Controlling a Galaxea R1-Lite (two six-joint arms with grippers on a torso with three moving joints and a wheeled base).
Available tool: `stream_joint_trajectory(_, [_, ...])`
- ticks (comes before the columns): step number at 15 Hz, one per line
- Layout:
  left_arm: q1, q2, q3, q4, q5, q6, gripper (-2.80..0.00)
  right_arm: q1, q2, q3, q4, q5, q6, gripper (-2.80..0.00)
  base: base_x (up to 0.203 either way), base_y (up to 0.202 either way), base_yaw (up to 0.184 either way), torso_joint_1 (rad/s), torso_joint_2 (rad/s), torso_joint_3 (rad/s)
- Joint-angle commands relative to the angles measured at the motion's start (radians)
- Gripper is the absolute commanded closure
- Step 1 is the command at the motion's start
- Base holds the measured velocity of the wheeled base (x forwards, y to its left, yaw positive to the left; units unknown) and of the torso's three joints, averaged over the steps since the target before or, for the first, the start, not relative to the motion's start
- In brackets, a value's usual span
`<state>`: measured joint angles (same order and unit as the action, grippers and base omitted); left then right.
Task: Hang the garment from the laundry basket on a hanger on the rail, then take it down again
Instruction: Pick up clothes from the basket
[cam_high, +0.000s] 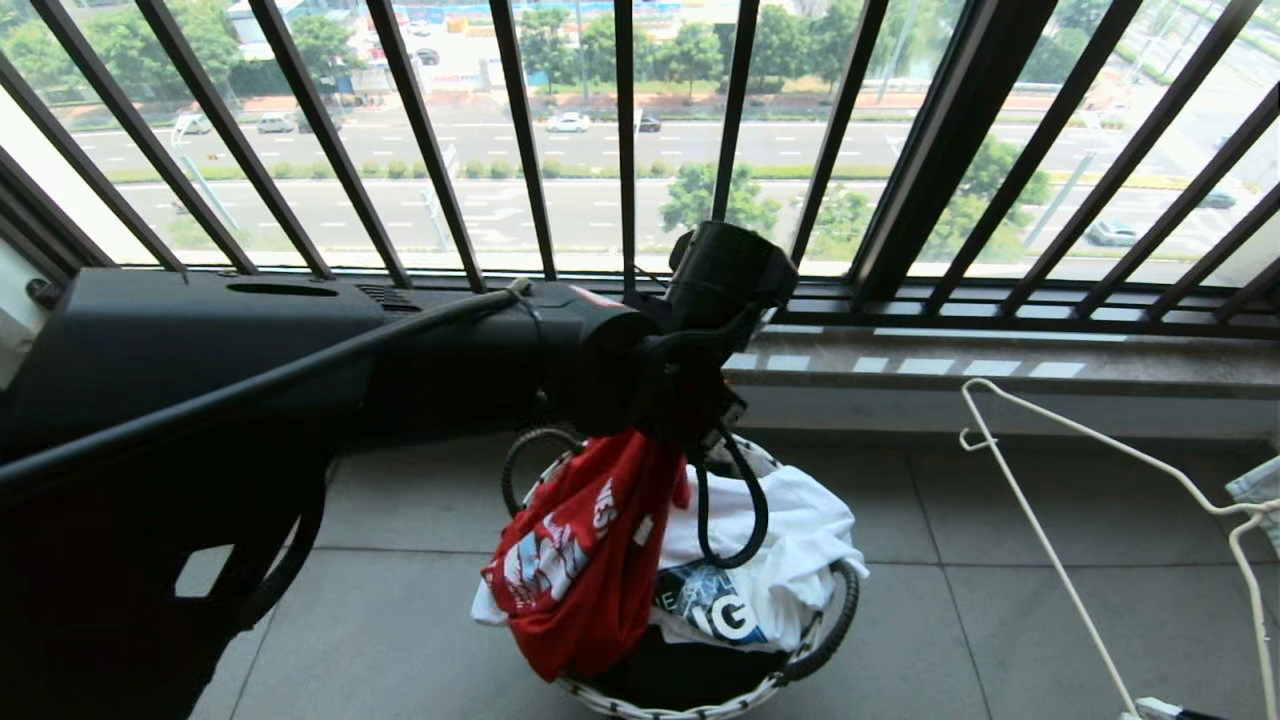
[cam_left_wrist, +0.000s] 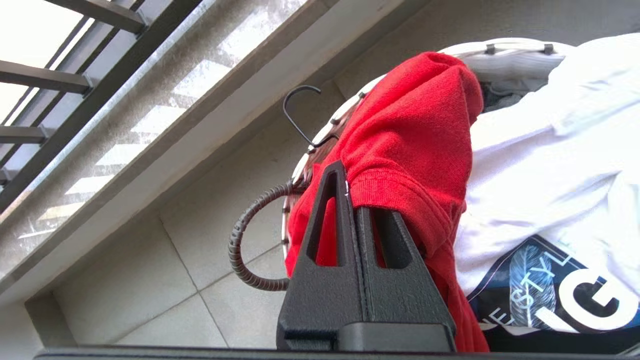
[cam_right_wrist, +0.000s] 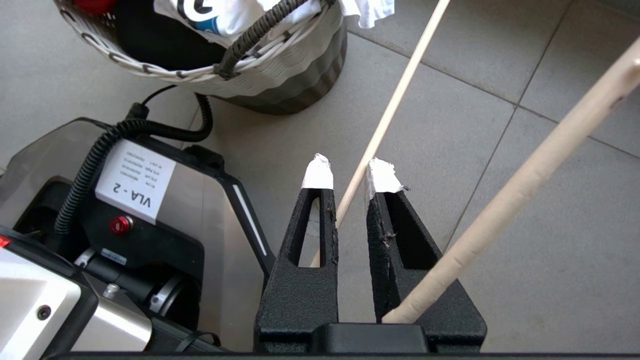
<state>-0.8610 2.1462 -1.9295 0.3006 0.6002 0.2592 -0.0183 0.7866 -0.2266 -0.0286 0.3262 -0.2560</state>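
The garment (cam_high: 585, 560), a red T-shirt with white lettering, hangs bunched from my left gripper (cam_high: 690, 425) just above the laundry basket (cam_high: 650, 712). In the left wrist view that gripper (cam_left_wrist: 352, 195) is shut, with the garment's (cam_left_wrist: 415, 140) red hem pinched between the tips. The basket's white woven rim (cam_left_wrist: 500, 50) shows behind it. The hanger (cam_high: 1050, 540), thin and white, stands tilted at the right. My right gripper (cam_right_wrist: 350, 177) is shut on the hanger (cam_right_wrist: 525, 170), whose wire is wedged low between the jaws. The rail is out of view.
A white printed T-shirt (cam_high: 790, 540) and a black garment (cam_high: 690, 675) fill the basket. Dark window bars (cam_high: 625, 140) and a stone sill (cam_high: 1000, 365) close off the far side. My own base (cam_right_wrist: 125, 210) sits on the tiled floor beside the basket (cam_right_wrist: 280, 65).
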Motion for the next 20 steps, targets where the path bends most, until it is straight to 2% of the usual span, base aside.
stream_joint_trajectory(1, [-0.021,-0.041,-0.022,0.002,0.006,-0.005,0.0,-0.002,0.002,0.0,-0.001,0.002,-0.002,0.0,0.0,0.0,0.0,0.0,0.0,0.0])
stream_joint_trajectory(4, [-0.023,-0.114,-0.02,0.008,0.01,-0.069,0.0,0.0,0.002,0.0,-0.001,0.002,-0.002,0.0,0.0,0.0,0.0,0.0,0.0,0.0])
stream_joint_trajectory(5, [-0.017,-0.136,-0.014,0.041,0.01,-0.108,0.0,0.0,0.001,0.0,-0.001,0.002,-0.002,0.0,0.0,0.0,0.0,0.0,0.0,0.0])
stream_joint_trajectory(6, [-0.007,-0.157,0.004,0.109,0.01,-0.179,0.0,0.0,0.001,0.001,-0.001,0.002,-0.002,0.0,0.0,0.0,0.0,0.0,0.0,0.0])
stream_joint_trajectory(7, [0.004,-0.172,0.05,0.153,0.008,-0.248,0.0,-0.001,0.002,0.0,-0.001,0.002,-0.002,0.0,0.0,0.0,0.0,0.0,0.0,0.0])
stream_joint_trajectory(8, [0.018,-0.182,0.104,0.169,0.006,-0.289,0.0,0.0,0.0,0.001,-0.001,0.002,-0.002,0.0,0.0,0.0,0.0,0.0,0.0,0.0])
stream_joint_trajectory(12, [0.084,-0.206,0.357,0.18,-0.05,-0.421,0.0,0.0,0.001,0.001,-0.001,0.002,-0.002,0.0,0.0,0.0,0.0,0.0,0.0,0.0])
stream_joint_trajectory(15, [0.098,-0.197,0.486,0.172,-0.076,-0.456,0.0,0.0,0.002,0.001,-0.001,0.002,-0.003,0.0,0.0,0.0,0.0,0.0,0.0,0.0])
stream_joint_trajectory(17, [0.097,-0.18,0.549,0.094,-0.08,-0.453,0.0,0.0,0.002,0.001,-0.001,0.002,-0.003,0.0,0.0,0.0,0.0,0.0,0.0,0.0])
stream_joint_trajectory(20, [0.085,-0.159,0.589,0.074,-0.08,-0.451,0.0,-0.001,0.002,0.002,-0.001,0.002,-0.003,0.0,0.0,0.0,0.0,0.0,0.0,0.0])
